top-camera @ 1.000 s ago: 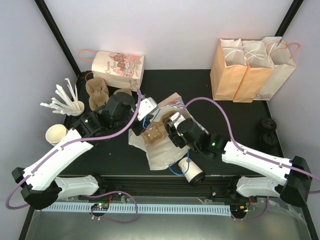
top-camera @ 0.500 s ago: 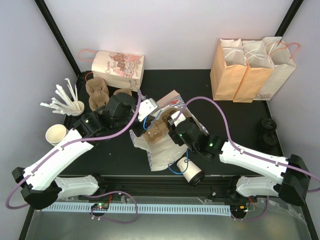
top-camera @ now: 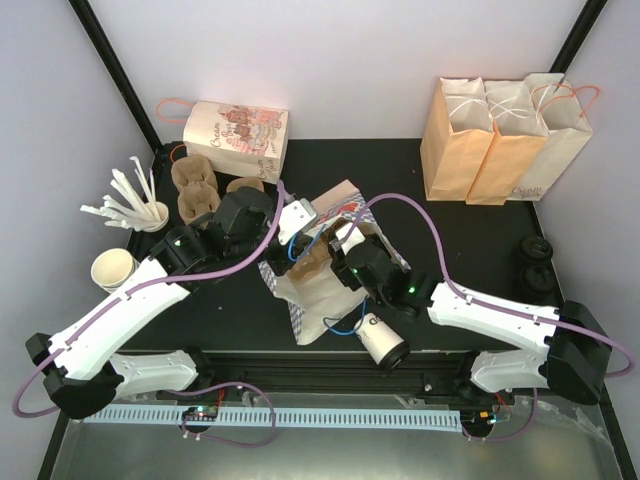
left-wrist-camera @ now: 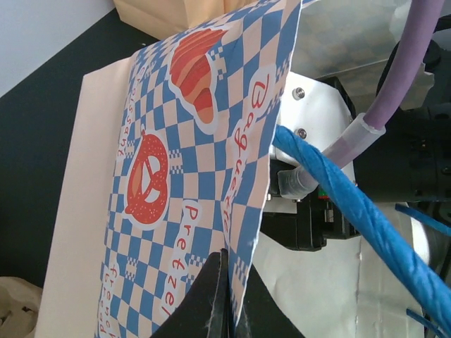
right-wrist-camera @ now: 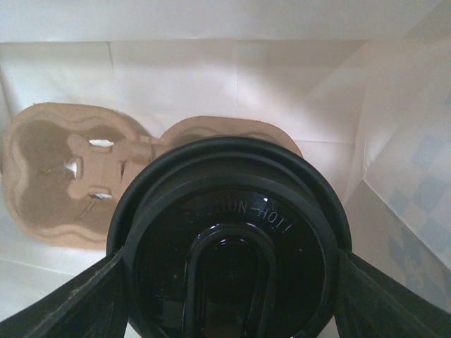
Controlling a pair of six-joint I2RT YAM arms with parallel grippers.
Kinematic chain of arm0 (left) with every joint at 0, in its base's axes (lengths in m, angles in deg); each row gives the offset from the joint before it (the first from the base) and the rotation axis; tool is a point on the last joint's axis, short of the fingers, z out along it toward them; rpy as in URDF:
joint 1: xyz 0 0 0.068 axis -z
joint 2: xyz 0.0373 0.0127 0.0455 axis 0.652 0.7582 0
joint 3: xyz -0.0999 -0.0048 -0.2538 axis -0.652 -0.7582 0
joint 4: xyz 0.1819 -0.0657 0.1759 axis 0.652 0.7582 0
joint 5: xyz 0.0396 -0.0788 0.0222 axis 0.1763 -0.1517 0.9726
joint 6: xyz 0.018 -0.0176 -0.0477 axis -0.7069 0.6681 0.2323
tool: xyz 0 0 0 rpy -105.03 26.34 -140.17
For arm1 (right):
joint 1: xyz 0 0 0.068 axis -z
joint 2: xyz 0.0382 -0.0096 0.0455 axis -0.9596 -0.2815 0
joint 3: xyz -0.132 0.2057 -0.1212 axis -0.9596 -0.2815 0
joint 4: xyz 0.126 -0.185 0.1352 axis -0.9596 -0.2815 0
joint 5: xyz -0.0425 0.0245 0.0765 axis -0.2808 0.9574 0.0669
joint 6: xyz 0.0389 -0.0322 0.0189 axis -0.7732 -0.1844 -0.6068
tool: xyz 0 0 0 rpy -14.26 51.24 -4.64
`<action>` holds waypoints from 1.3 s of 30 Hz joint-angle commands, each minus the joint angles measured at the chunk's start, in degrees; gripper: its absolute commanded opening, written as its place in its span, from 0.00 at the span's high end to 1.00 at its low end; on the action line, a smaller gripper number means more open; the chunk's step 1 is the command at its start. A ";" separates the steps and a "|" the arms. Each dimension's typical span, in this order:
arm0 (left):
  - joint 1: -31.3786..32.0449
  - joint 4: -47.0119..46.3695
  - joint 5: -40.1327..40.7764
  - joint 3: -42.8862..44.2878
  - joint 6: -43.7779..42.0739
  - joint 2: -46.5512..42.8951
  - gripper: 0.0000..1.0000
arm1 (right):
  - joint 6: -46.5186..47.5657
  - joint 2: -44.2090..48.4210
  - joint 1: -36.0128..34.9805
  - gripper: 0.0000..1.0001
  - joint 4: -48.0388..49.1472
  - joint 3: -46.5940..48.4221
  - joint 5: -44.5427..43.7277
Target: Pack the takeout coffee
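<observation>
The right wrist view shows what the overhead view partly hides: the right gripper [right-wrist-camera: 229, 296] clasps a lidded coffee cup [right-wrist-camera: 229, 246] by its sides, black lid facing the camera, inside the white interior of the paper bag [right-wrist-camera: 394, 105], with a brown pulp carrier [right-wrist-camera: 63, 176] lying just beyond and to the left of the fingers. The cup's long axis runs straight away from the wrist, lid end nearest, base hidden. From above, the bag's checked outside [top-camera: 320, 300] and white inside, part of the carrier and the right arm reaching into the bag show; a second lidded cup [top-camera: 382, 340] lies on its side just in front of that arm, lid toward the table's near edge. The left gripper [left-wrist-camera: 225, 310] is pinched shut on the bag's printed edge.
</observation>
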 commanded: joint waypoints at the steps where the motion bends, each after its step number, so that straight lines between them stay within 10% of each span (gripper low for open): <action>1: 0.35 -3.05 -4.33 -0.19 1.48 -0.74 0.98 | 1.50 -0.39 -0.36 0.50 7.38 -2.95 -2.15; 15: 0.14 -1.40 -8.98 3.40 5.69 0.27 0.98 | 9.42 3.42 -0.74 0.51 24.09 -12.10 -4.17; 39: -6.93 0.07 -39.78 7.60 25.59 5.69 0.96 | -14.57 9.07 -0.76 0.50 -27.56 5.40 3.01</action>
